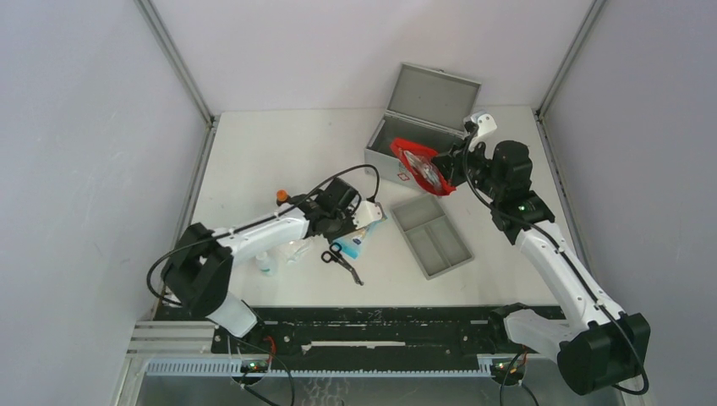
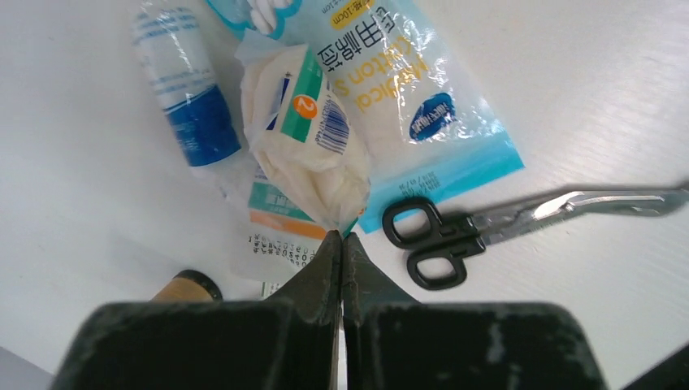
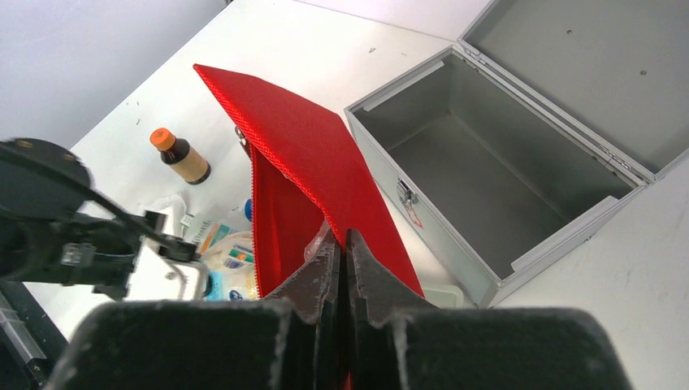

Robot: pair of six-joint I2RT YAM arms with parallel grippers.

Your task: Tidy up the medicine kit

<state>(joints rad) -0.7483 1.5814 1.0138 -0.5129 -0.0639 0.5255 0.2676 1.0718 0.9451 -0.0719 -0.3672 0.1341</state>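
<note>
- While the right hand (image 3: 341,237) clenches the red pouch (image 3: 309,154) beside the open medicine kit (image 3: 487,171),
- the left hand (image 2: 340,238) pinches a white gauze packet (image 2: 305,138) by its corner on the table (image 2: 585,89).

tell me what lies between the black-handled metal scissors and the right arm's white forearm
The shallow grey three-compartment tray; the top view shows it.

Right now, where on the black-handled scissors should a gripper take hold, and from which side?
Probably from straight above, fingers straddling the narrow metal shank of the scissors just past the black loops. They lie flat and closed with bare table on both sides there, while the loops crowd the blue packet.
</note>
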